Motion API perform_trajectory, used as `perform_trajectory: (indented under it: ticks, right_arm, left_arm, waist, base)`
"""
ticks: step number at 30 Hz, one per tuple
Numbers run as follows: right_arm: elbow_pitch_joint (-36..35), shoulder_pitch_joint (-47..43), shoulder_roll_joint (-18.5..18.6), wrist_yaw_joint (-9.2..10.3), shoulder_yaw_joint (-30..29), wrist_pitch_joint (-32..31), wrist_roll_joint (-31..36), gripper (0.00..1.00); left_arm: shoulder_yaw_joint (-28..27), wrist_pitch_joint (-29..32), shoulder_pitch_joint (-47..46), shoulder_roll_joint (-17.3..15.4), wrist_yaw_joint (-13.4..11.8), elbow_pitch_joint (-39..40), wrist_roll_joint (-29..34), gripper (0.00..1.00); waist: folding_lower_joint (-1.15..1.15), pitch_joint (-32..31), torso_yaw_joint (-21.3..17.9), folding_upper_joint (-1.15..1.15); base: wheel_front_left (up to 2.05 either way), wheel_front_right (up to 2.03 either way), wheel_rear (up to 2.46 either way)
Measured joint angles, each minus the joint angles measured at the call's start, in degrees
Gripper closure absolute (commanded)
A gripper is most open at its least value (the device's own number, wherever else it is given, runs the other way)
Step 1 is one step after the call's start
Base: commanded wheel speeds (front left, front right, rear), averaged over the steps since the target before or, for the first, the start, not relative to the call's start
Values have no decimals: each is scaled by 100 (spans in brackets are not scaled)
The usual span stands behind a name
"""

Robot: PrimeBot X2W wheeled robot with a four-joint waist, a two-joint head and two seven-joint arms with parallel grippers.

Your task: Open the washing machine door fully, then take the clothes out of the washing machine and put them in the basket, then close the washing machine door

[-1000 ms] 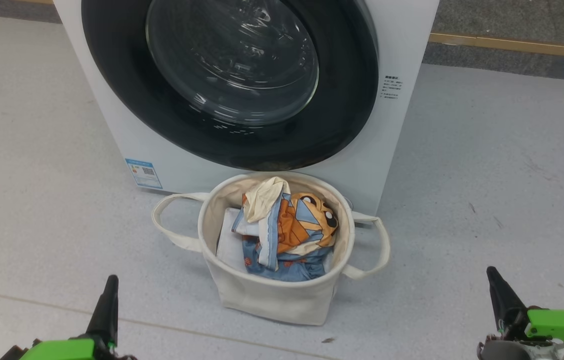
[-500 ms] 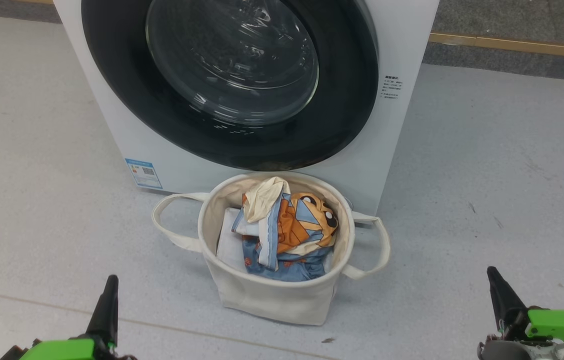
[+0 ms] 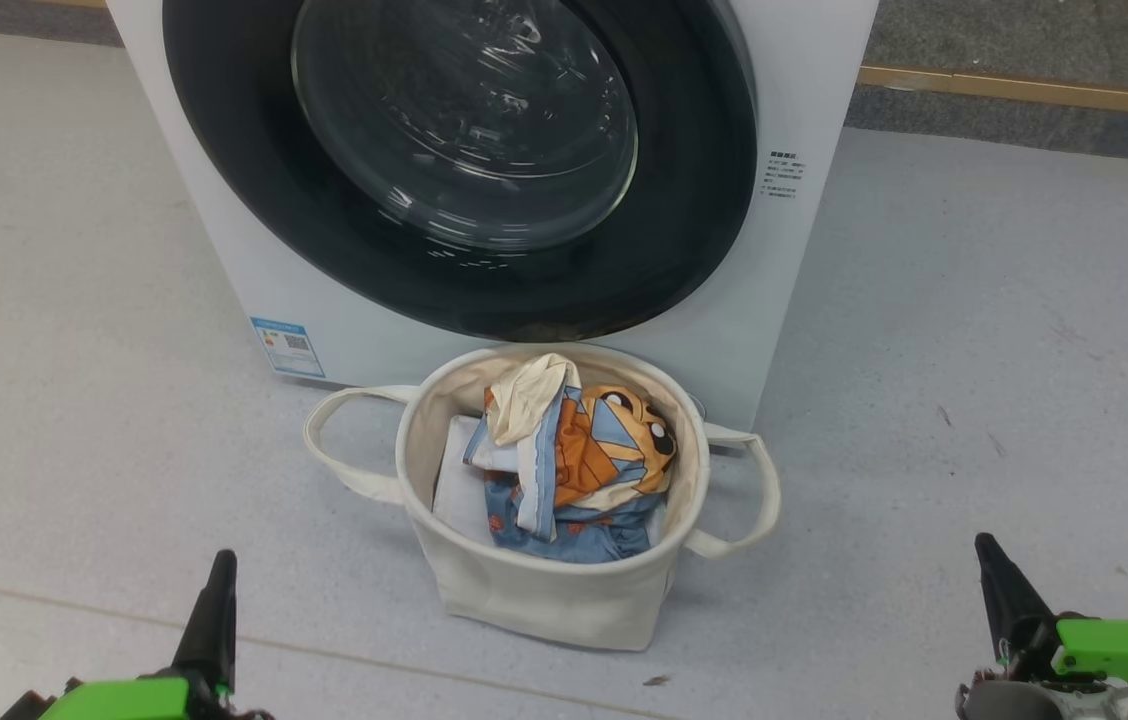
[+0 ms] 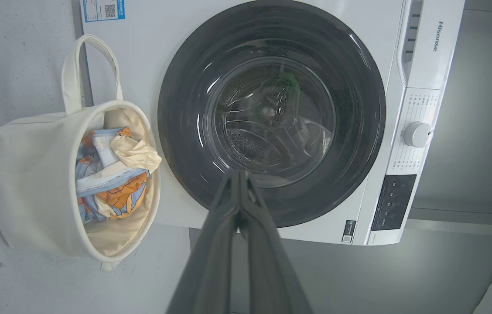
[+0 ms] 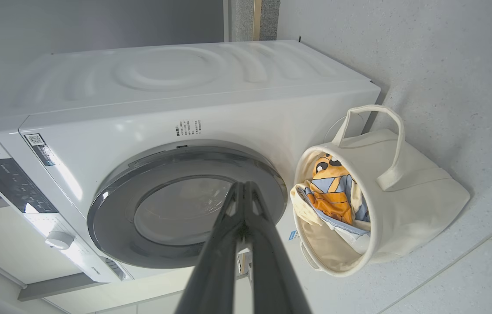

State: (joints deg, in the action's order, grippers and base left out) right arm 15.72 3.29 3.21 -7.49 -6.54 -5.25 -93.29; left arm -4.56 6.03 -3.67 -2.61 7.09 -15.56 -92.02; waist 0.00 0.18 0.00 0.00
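Nothing differs from 1 second earlier in the head view: the machine, the tub and both of my grippers sit in the same places. My left gripper (image 3: 221, 565) rises from the lower left corner of the head view and my right gripper (image 3: 986, 548) from the lower right, each with its 2 dark fingers pressed together into a single point and holding nothing. In the left wrist view my left gripper (image 4: 238, 175) shows the same pressed-together tips, and in the right wrist view so does my right gripper (image 5: 244, 186). The washing machine (image 3: 809, 90) fills the upper centre of the head view, a white box with a small blue label sticker (image 3: 287, 346) at its lower left. The washing machine door (image 3: 704, 200) lies shut against the white front, a wide glossy black rim around a bulging clear glass centre. The basket (image 3: 544, 610) stands on the grey floor (image 3: 974, 350) at centre frame, just in front of the machine, a round cream canvas tub with 2 looped handles. The clothes (image 3: 614, 450) lie bunched inside it: an orange-and-blue piece with a cartoon face, light blue fabric beneath, a cream piece on top.
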Motion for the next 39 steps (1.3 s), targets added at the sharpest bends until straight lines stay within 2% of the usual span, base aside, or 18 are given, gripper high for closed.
perform_trajectory:
  ticks: [39]
  right_arm:
    - [1,1,-24,0,-42,-56,49,100]
  left_arm:
    - [-2,0,0,2,0,0,0,100]
  waist:
    - [0,0,0,0]
  base:
    - [0,0,0]
